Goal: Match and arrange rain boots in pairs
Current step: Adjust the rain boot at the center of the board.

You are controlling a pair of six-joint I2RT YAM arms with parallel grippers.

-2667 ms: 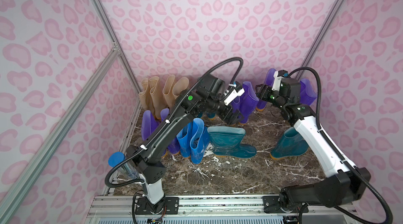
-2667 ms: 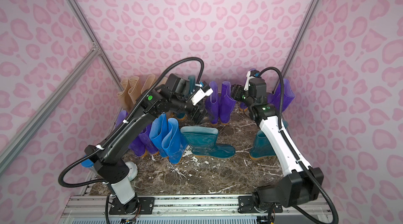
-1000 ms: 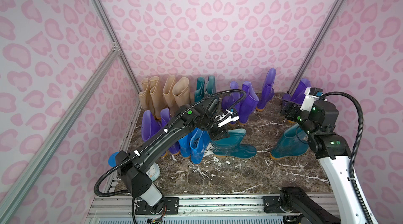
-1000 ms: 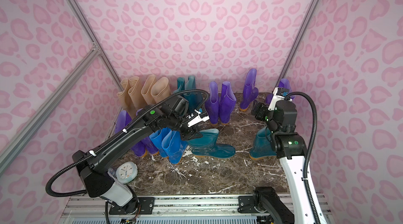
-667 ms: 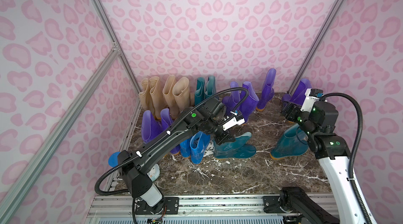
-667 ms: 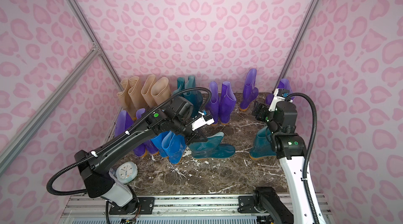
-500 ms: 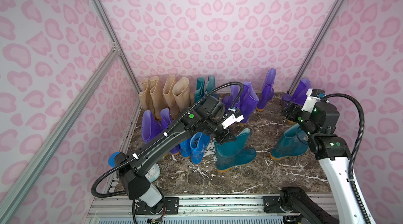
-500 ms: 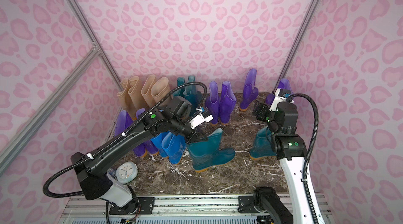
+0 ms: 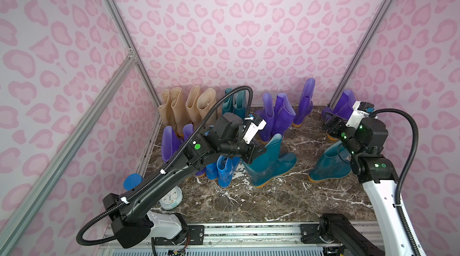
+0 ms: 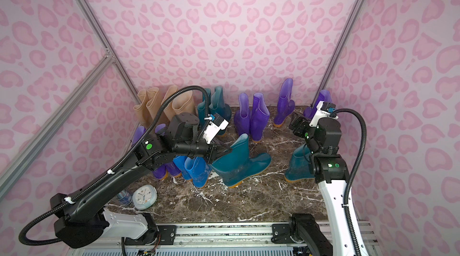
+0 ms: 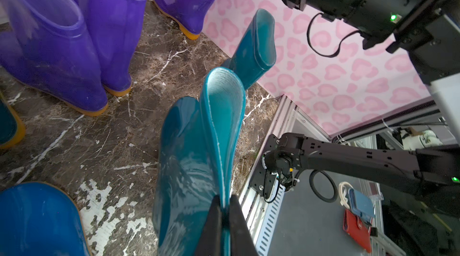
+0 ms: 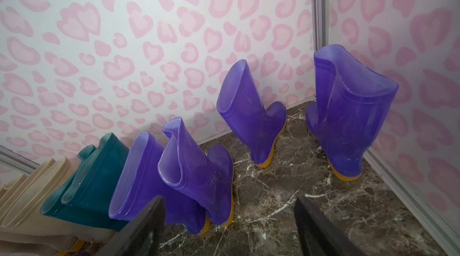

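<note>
Teal rain boot (image 9: 270,165) leans tilted just beside the bright blue boots (image 9: 225,171), toe pointing away from them. I judge it could slip free or flop over, since my left gripper (image 11: 225,213) pinches only a thin fold of its soft cuff, fingers pressed almost together. My right gripper (image 12: 231,227) hangs spread wide and empty, well apart from the blue boots, facing the purple boots (image 12: 249,117).

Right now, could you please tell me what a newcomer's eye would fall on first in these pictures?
The pink heart-spotted walls all round catch the eye first. Next, mid-floor, the left pincer is shut on the rim of a dark teal boot. Along the back stand beige boots and purple boots, with the right pincer open near the right corner.
</note>
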